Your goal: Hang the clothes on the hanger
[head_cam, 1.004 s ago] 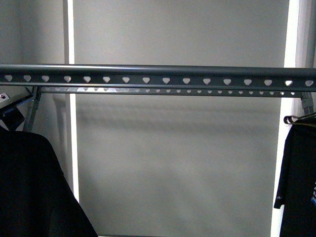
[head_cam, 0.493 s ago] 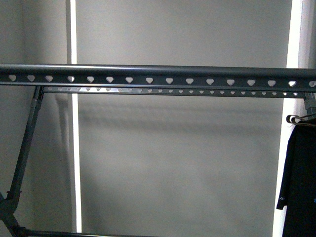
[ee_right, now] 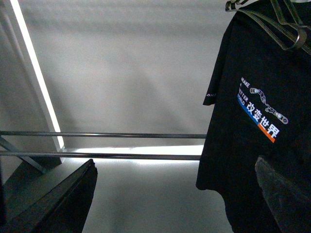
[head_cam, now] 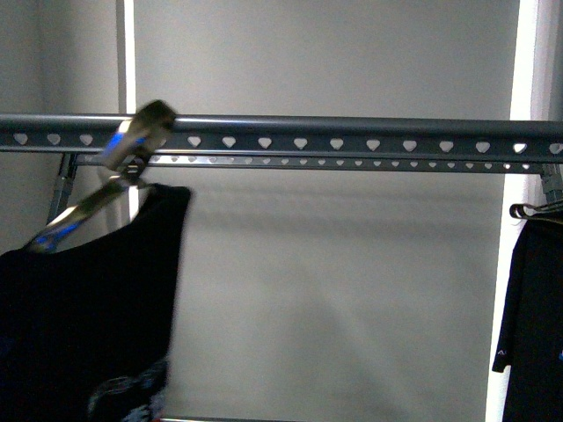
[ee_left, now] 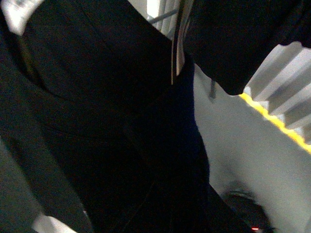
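T-shirt [head_cam: 88, 299] hook [head_cam: 141, 132] at rail [head_cam: 352, 134], left; right hand [ee_right: 176, 167] spread, empty.

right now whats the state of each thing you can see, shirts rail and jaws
shirt: on its hanger, raised by the rail's left part, tilted
shiny hook: level with the rail, blurred, cannot tell if it has caught
rail: nothing hanging along its middle
other shirt: hanging on a wire hanger, off to the right
right jaws: wide open, empty
left jaws: cannot tell, wrist view too dark
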Action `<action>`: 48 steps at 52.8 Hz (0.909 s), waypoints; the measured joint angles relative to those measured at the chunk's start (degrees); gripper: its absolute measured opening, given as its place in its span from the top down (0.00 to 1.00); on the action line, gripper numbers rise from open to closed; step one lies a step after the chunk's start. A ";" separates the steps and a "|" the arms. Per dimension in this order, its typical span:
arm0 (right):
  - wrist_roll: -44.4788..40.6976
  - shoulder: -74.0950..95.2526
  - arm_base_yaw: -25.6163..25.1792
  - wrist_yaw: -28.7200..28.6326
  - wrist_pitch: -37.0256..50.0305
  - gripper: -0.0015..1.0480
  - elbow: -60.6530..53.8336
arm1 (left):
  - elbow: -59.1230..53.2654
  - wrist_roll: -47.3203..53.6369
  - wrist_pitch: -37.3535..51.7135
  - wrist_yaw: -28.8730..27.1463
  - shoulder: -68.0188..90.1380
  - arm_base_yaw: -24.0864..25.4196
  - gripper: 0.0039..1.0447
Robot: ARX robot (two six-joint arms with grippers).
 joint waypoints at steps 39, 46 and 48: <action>0.00 0.00 0.00 0.00 0.00 0.07 0.00 | 24.33 64.87 3.82 -4.83 18.14 -20.22 0.96; 0.00 0.00 0.00 0.00 0.00 0.07 0.00 | 24.28 65.33 7.93 -5.33 19.02 -22.32 0.96; 0.00 0.00 0.00 0.00 0.00 0.07 0.00 | 24.28 65.44 7.98 -5.33 19.02 -22.34 0.96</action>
